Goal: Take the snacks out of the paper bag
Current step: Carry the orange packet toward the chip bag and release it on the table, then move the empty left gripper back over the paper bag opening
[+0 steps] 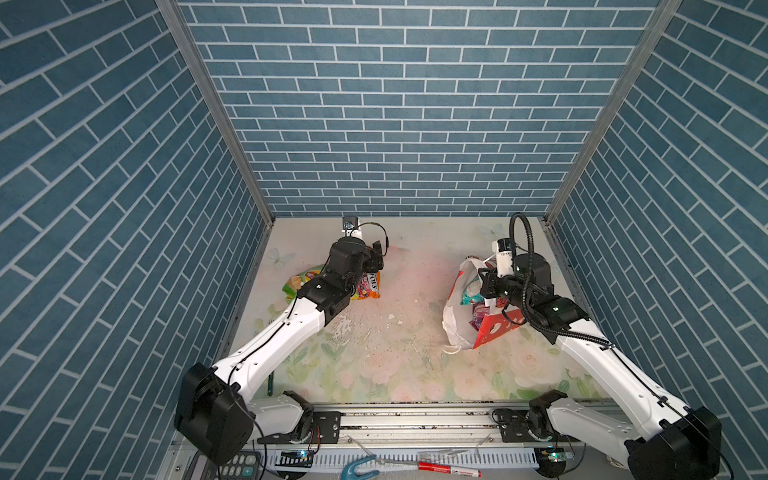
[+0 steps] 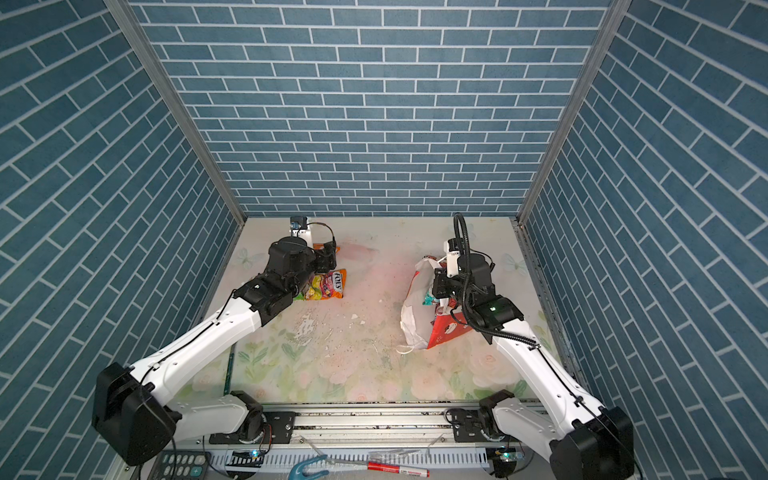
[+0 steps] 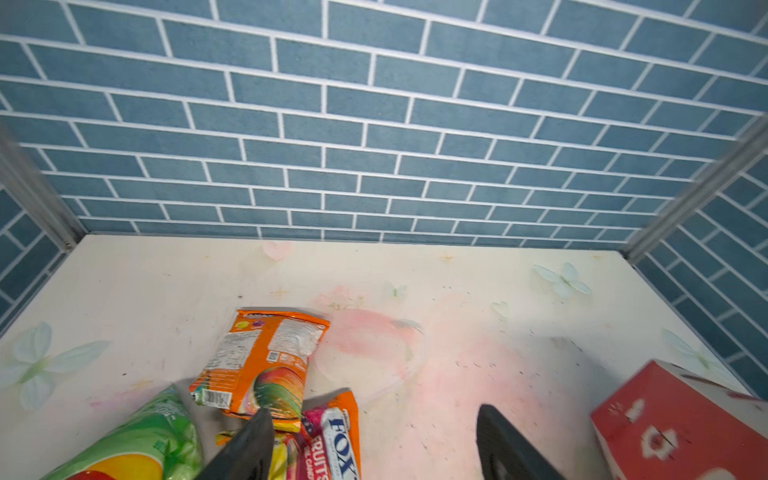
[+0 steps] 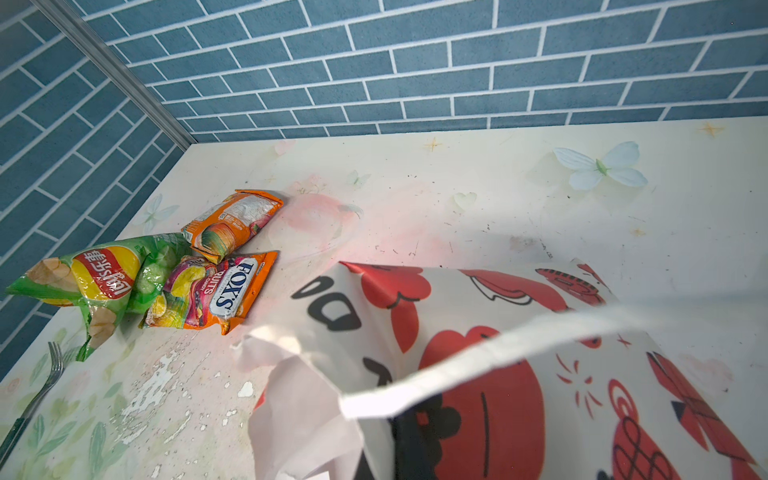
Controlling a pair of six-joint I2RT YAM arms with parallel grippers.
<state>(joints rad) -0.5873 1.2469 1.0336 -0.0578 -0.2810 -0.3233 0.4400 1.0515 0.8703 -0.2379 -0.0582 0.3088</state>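
With left tool (image 3: pixel 374 413) released, orange packet (image 3: pixel 266 357) just ahead, lift straight clear; right tool (image 1: pixel 487 290), clenched on paper bag (image 1: pixel 454 320) rim, holds mouth open.

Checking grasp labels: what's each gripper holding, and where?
Left gripper is open over the snacks, holding nothing. Right gripper is shut, apparently pinching the paper bag at its mouth rim; the contact itself is hidden.

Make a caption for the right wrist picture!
Out of the paper bag: green chip bag, orange packet, FOX'S candy bag.
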